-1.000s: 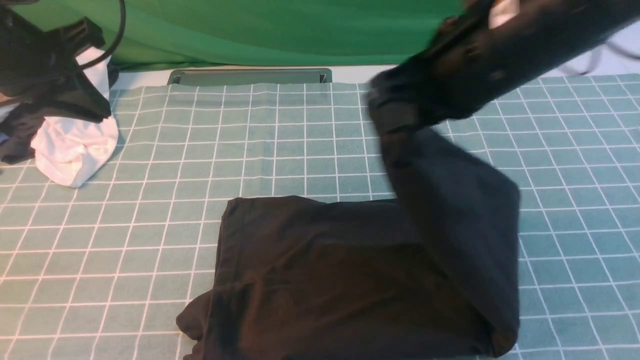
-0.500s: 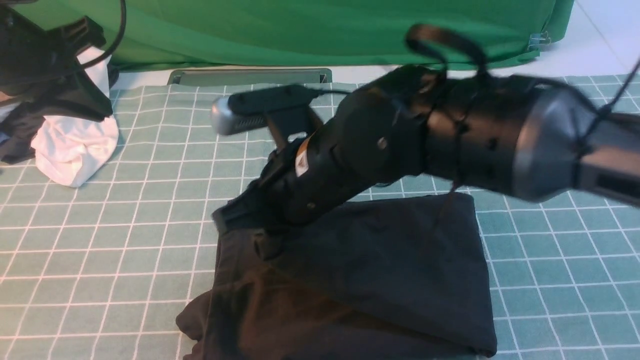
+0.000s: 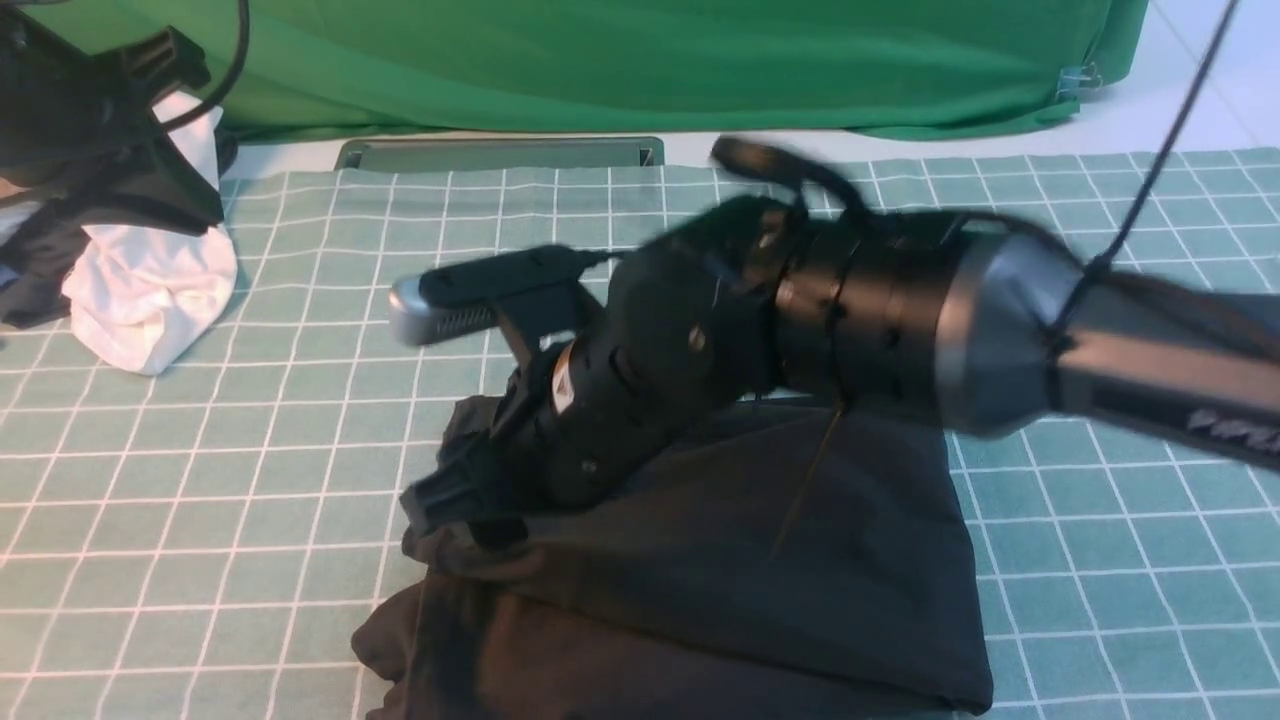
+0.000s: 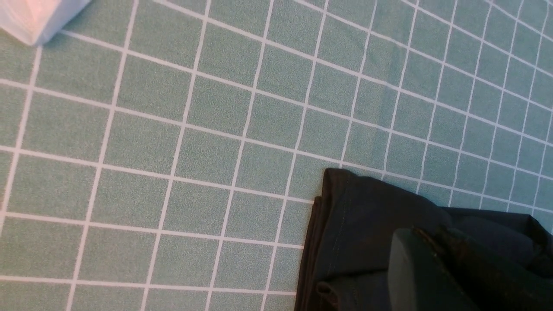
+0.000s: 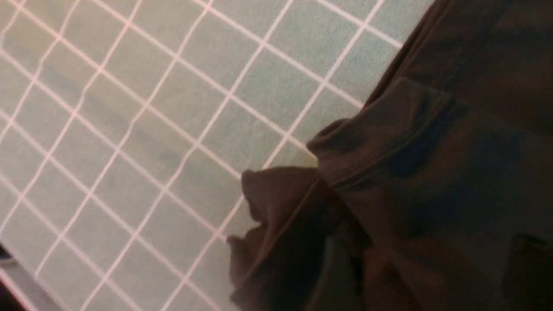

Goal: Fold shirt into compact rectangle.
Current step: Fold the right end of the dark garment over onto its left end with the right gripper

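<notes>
The black shirt (image 3: 760, 580) lies near the front edge of the checked tablecloth, its right half folded over to the left. No logo shows. My right gripper (image 3: 445, 510) is low over the shirt's left side, opening at the folded-over edge, which bunches beneath it. In the right wrist view the shirt (image 5: 432, 172) fills the right half and no jaws show. My left arm (image 3: 90, 140) hangs at the far left, away from the shirt. One left finger (image 4: 410, 276) shows against a dark hemmed cloth (image 4: 358, 216); it does not grip that cloth.
A white garment (image 3: 150, 300) sits crumpled at the far left below the left arm, with a dark cloth (image 3: 30, 280) beside it. A grey slot (image 3: 500, 153) lies at the back edge before the green backdrop (image 3: 600, 60). The tablecloth (image 3: 250, 450) covers the table.
The right arm swung from high at the right down and leftward, carrying the shirt's right part over onto the left. The left arm has stayed where it was.
</notes>
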Motion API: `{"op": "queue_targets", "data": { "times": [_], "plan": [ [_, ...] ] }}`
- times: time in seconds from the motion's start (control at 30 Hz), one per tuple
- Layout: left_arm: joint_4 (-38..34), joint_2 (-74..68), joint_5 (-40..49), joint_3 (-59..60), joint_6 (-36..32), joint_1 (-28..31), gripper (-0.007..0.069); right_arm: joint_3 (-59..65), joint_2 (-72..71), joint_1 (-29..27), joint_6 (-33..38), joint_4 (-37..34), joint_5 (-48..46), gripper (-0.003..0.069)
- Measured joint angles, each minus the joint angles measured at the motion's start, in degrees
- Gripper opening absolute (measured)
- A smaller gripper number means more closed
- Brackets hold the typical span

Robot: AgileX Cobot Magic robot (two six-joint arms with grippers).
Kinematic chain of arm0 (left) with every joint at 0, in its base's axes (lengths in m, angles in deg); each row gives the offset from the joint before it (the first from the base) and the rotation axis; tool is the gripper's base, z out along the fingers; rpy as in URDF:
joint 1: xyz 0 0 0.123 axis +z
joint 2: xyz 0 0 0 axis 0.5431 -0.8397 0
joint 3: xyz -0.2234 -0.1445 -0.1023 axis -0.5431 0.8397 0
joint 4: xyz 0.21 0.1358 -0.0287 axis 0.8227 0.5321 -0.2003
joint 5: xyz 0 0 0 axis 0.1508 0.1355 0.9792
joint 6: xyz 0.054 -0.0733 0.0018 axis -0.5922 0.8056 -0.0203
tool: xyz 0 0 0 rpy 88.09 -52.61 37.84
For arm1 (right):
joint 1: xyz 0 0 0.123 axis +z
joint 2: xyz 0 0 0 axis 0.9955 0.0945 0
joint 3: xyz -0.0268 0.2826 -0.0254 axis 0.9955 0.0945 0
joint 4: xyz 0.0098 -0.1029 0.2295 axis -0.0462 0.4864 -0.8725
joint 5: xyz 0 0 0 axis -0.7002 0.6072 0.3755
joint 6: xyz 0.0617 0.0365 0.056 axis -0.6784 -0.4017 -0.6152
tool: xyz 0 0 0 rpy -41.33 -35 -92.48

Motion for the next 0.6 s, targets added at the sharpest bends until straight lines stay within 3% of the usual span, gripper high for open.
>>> {"op": "queue_targets", "data": {
  "times": [0.07,0.13,0.2,0.27,0.33,0.47,0.6],
  "plan": [
    [0.00,0.00,0.01,0.00,0.00,0.00,0.0015,-2.12,-1.66,-0.37,1.32,0.04,-4.00,0.0542],
    [0.06,0.00,0.01,0.00,0.00,0.00,0.0015,-3.53,-2.93,-0.74,2.29,0.11,-6.64,0.0491],
    [0.23,0.00,-0.05,0.00,0.05,0.00,0.0015,-4.26,-3.43,-0.99,3.08,0.11,-8.12,0.0400],
    [0.47,0.00,-0.22,0.00,0.05,0.00,0.0016,-4.39,-3.24,-1.22,5.47,0.39,-8.28,0.0184],
    [0.47,0.00,-0.24,0.00,0.05,0.00,0.0016,-3.78,-1.73,-1.22,6.58,0.67,-6.53,0.0078],
    [0.47,0.00,-0.34,0.00,0.05,0.00,0.0016,-3.21,4.50,-1.22,7.21,0.24,-1.92,0.0032],
    [0.47,0.00,0.30,0.00,-0.05,0.00,0.0016,-2.96,9.17,-1.08,7.21,-3.00,0.15,0.0031]
  ]
}}
